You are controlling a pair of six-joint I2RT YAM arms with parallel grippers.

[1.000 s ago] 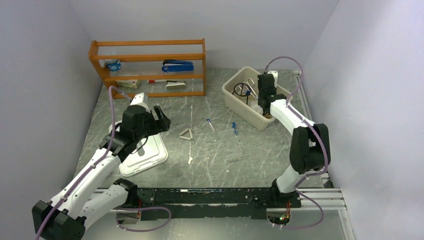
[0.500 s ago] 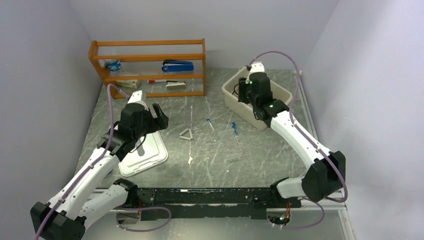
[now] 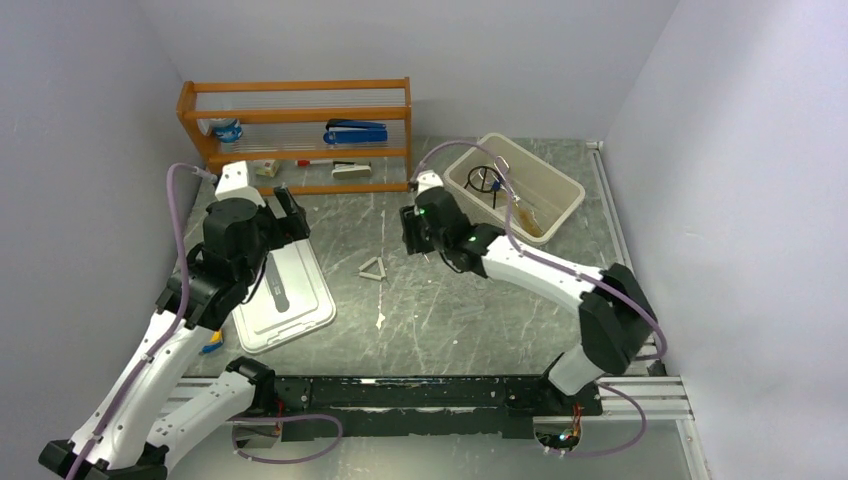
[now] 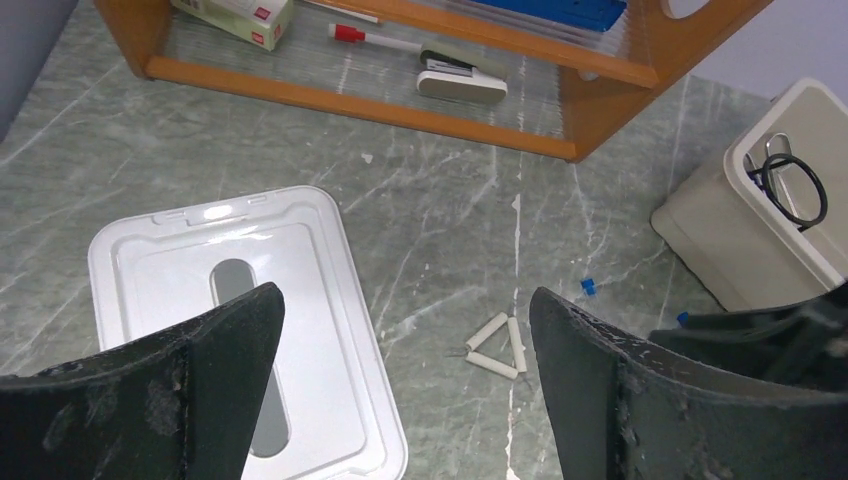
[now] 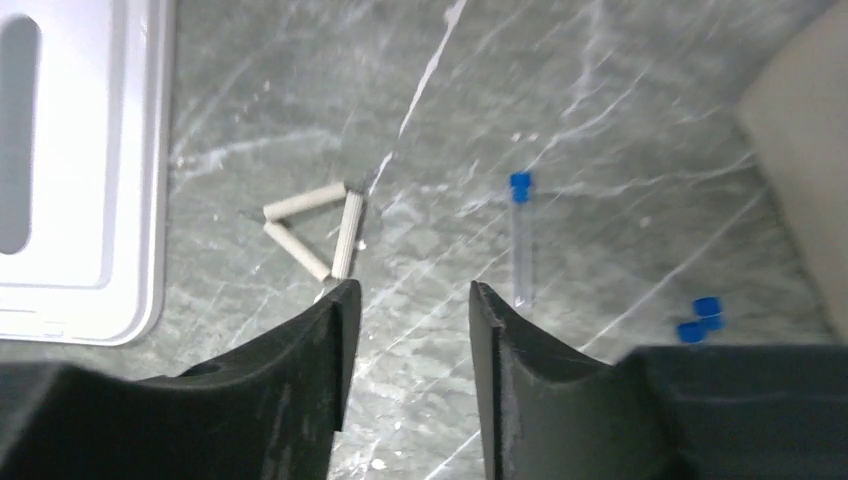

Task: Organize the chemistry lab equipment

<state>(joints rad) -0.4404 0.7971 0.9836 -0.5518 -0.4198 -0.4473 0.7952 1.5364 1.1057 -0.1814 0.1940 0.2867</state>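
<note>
Robotics lab cell: bare walls, marbled table, tripod ring in bin.

I see plain pale-lilac walls boxing in the grey marble-veined tabletop (softly, evenly lit), with an orange wooden shelf standing at the back left.

No text, number or brand can be read in any of the views. A small red mark is printed on the end of a white and green box that lies on the bottom board of the orange shelf, but its letters are too small to be made out. No lettering can be made out on the blue-and-white item on the middle board.
</note>
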